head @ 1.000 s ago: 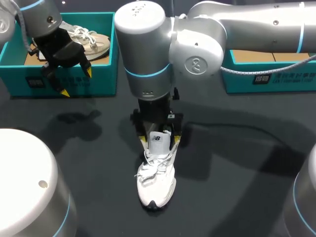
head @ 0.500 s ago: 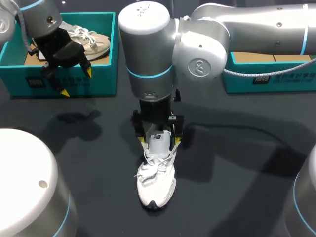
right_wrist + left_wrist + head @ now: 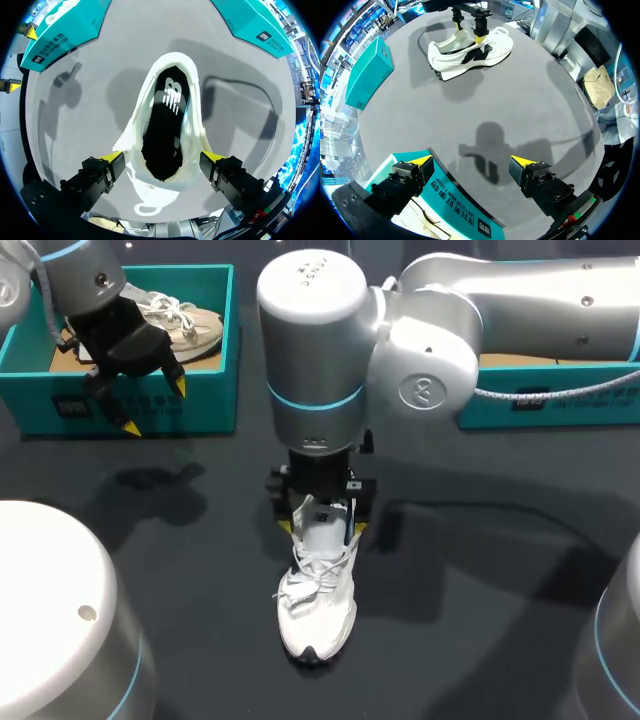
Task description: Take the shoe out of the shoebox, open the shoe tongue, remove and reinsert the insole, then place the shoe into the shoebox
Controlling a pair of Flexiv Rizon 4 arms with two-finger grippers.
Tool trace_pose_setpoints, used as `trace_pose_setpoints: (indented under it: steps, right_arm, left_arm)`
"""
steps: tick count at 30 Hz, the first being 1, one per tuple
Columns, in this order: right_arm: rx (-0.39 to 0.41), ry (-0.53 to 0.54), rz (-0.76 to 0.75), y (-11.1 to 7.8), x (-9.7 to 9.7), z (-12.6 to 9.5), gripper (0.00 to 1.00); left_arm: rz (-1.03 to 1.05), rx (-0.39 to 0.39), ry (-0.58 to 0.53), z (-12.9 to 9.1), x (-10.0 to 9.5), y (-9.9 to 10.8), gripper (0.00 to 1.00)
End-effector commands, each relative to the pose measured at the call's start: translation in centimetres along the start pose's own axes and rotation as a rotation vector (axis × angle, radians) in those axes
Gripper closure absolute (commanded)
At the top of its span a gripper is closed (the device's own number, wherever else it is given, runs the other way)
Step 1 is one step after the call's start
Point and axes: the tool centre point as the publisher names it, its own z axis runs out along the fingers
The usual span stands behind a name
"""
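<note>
shoe [image 3: 318,600] sat upright on tabletop [image 3: 480,630], outside shoebox [image 3: 205,405] | my right end effector [image 3: 322,530] spread astride collar; left end effector [image 3: 155,407] spread, empty | judged light, soft upper; best pinched at tongue or heel rim

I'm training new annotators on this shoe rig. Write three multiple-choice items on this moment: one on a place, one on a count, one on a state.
1. The right gripper is:
A) over the left box
B) at the white shoe on the table
C) over the right box

2. Teal shoeboxes on the table:
A) one
B) two
C) three

3. The left gripper is:
A) open and empty
B) shut on a shoe
C) shut on an insole

Answers:
1 B: the head view shows it right above the shoe's heel end.
2 B: one box stands at each back side of the table.
3 A: its yellow tips stand wide apart with nothing between them.
</note>
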Motion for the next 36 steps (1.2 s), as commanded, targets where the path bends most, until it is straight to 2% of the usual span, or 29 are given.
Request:
trace_pose_setpoints:
  steps: [1,3,5,11,21,23,25,31,36]
  right_arm:
    - [-0.026,-0.002,0.223,-1.1,0.3,0.0,0.00]
    - [-0.030,-0.005,0.224,-1.6,0.5,-0.2,0.13]
    - [-0.034,-0.008,0.224,-1.9,0.7,-0.5,0.16]
    - [-0.026,-0.004,0.219,-3.1,1.3,-0.6,0.17]
    - [-0.024,0.000,0.263,-7.0,1.9,-1.6,0.18]
    - [-0.025,0.004,0.275,-7.8,2.1,-1.8,0.26]
    - [-0.026,0.006,0.287,-8.4,2.2,-1.9,0.49]
    - [-0.039,-0.012,0.308,-9.1,2.8,-2.4,0.54]
    - [-0.032,-0.027,0.339,-8.5,2.6,-2.2,0.56]
  left_arm:
    - [0.000,-0.003,0.002,0.0,0.0,0.0,0.00]
    - [0.000,-0.003,0.002,0.0,0.0,0.0,0.00]
    - [0.000,-0.003,0.002,0.0,0.0,0.0,0.00]
    - [0.000,-0.003,0.002,0.0,0.0,0.0,0.00]
    - [0.000,-0.003,0.002,0.0,0.0,0.0,0.00]
    - [0.000,-0.003,0.002,0.0,0.0,0.0,0.00]
    - [0.000,-0.003,0.002,0.0,0.0,0.0,0.00]
    - [0.000,-0.003,0.002,0.0,0.0,0.0,0.00]
    - [0.000,-0.003,0.002,0.0,0.0,0.0,0.00]
